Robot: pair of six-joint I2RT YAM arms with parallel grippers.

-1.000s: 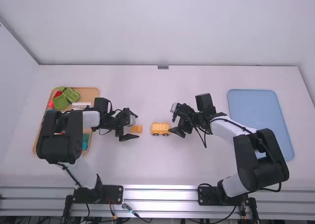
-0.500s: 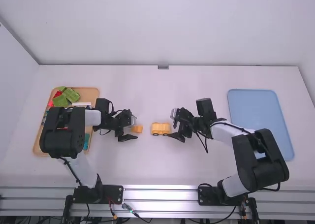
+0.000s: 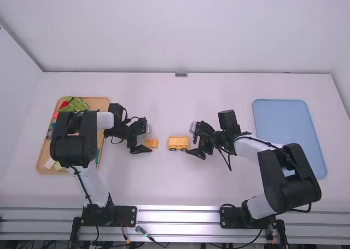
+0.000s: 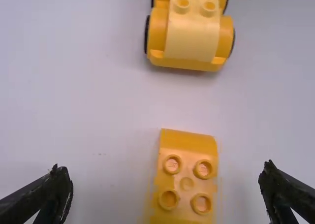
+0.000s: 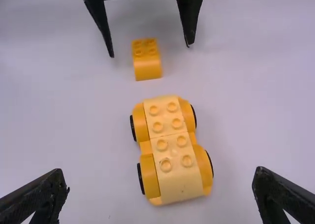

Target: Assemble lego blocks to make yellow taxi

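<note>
Straddling a round-edged studded block (image 4: 187,184), spread left tool (image 3: 150,140), wheeled yellow base (image 5: 170,147)

The white tabletop (image 3: 164,183) is carrying four things. A yellow car (image 3: 178,144) is standing on its wheels, and a small yellow block (image 3: 151,143) is lying near it, apart. A tan tray (image 3: 101,103) is resting at left, and a blue tray (image 3: 285,120) is resting at right.

Wht links (image 3: 252,148), blk rounded jts (image 3: 290,187), loopy blk cables (image 3: 227,160).
</note>
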